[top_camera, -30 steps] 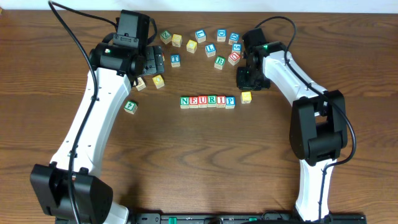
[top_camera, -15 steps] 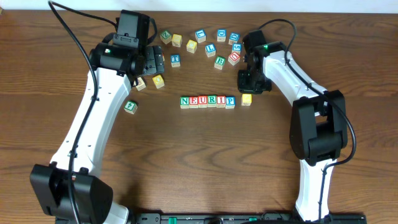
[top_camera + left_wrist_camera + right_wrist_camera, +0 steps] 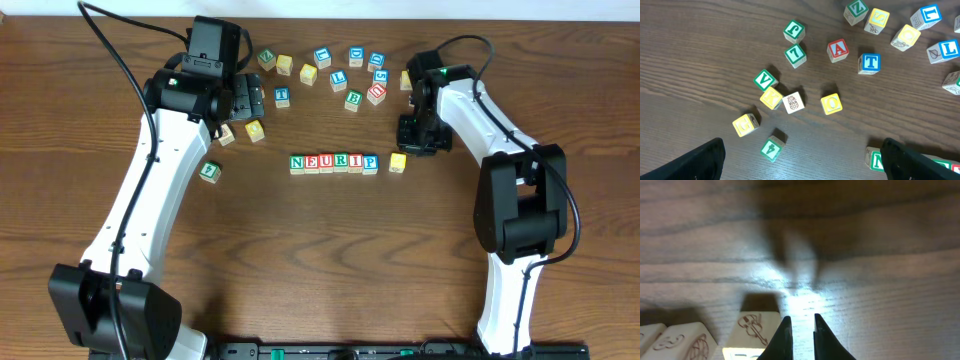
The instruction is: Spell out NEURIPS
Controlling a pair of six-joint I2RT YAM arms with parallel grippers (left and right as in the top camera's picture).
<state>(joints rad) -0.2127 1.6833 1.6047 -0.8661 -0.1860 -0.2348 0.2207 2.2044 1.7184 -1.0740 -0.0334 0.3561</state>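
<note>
Six cubes reading N E U R I P (image 3: 334,163) stand in a row at the table's middle. A yellow-faced cube (image 3: 397,162) sits just right of the P with a small gap; its letter is not legible. My right gripper (image 3: 419,141) hovers just behind and right of it. In the right wrist view its fingers (image 3: 800,327) are nearly together with nothing between them, and the yellow cube (image 3: 756,327) is just left of them, beside the row's end (image 3: 685,339). My left gripper (image 3: 802,160) is open and empty over loose cubes, with the N cube (image 3: 874,159) by its right finger.
Several loose letter cubes (image 3: 345,75) lie in an arc at the back. More (image 3: 255,130) lie near the left gripper, and a green one (image 3: 209,171) sits further left. In the left wrist view a green "4" cube (image 3: 771,148) lies between the fingers.
The yellow cube has shifted slightly toward the front, level with the row. My right gripper has moved right, off the cube. The left arm has not moved.
</note>
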